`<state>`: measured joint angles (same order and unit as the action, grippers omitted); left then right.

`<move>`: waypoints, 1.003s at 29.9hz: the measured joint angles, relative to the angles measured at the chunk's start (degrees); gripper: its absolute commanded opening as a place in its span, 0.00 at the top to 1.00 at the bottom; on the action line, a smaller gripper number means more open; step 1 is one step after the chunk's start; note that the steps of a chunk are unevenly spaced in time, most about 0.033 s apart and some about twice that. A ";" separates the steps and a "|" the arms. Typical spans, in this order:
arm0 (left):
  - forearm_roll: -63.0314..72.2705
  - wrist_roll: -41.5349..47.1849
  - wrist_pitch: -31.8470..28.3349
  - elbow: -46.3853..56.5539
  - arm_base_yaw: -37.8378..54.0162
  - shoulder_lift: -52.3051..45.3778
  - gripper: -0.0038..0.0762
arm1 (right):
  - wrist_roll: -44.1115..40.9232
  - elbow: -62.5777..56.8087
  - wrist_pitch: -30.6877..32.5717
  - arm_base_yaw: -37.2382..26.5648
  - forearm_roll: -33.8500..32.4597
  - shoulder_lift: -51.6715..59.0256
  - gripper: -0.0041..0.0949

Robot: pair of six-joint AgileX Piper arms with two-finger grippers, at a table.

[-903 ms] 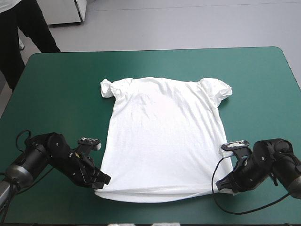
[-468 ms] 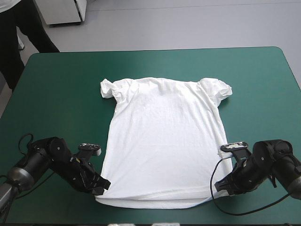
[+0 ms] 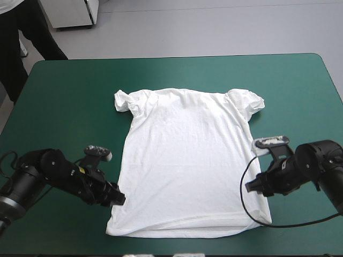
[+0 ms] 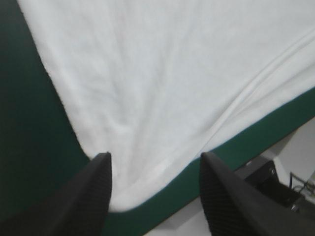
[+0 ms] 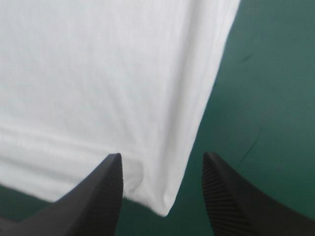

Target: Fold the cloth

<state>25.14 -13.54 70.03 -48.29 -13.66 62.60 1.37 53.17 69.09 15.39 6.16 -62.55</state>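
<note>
T-shirt point(image 3: 187, 160) lies spread flat in the middle of the teal-green cover point(image 3: 64, 96), with its neck end toward 12 o'clock and its hem point(image 3: 182, 229) toward 6 o'clock. It is white, thin and soft, with small wrinkles running down it. One short sleeve point(image 3: 124, 100) is bunched into a lump at the shirt's 10 o'clock, and the other sleeve point(image 3: 252, 100) at its 2 o'clock. The left arm point(image 3: 48, 174) lies low over the cover, bent, and points toward 3 o'clock. The left gripper point(image 3: 119, 199) sits at the shirt's side edge, close to its 7 o'clock corner. The right arm point(image 3: 316, 166) lies low too and points the other way, toward 9 o'clock. The right gripper point(image 3: 251, 186) sits at the shirt's other side edge, at about 4 o'clock. Both grippers are let go and hold nothing. In the left wrist view the black fingers point(image 4: 93, 191) stand wide apart, and a rounded corner of the shirt lies between them, with a raised seam line along the hem. In the right wrist view the fingers point(image 5: 103, 187) also stand apart around a pointed corner with a stitched band. The fingers are blunt and tapered.
</note>
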 measured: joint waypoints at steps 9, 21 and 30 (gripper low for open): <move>-12.70 3.02 -3.85 -24.84 0.00 7.04 0.40 | -10.04 14.70 -7.87 0.00 -13.86 -4.20 0.47; -17.38 3.20 -4.85 -37.09 0.00 29.04 0.40 | -7.47 27.39 -10.11 -5.36 -8.33 -18.82 0.42; -15.46 1.61 -9.89 -37.09 -0.49 40.43 0.40 | -3.63 28.16 -10.61 -9.23 -5.68 -23.05 0.42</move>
<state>9.68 -11.93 60.14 -85.38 -14.15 103.03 -2.25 81.33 58.47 6.17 0.48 -85.60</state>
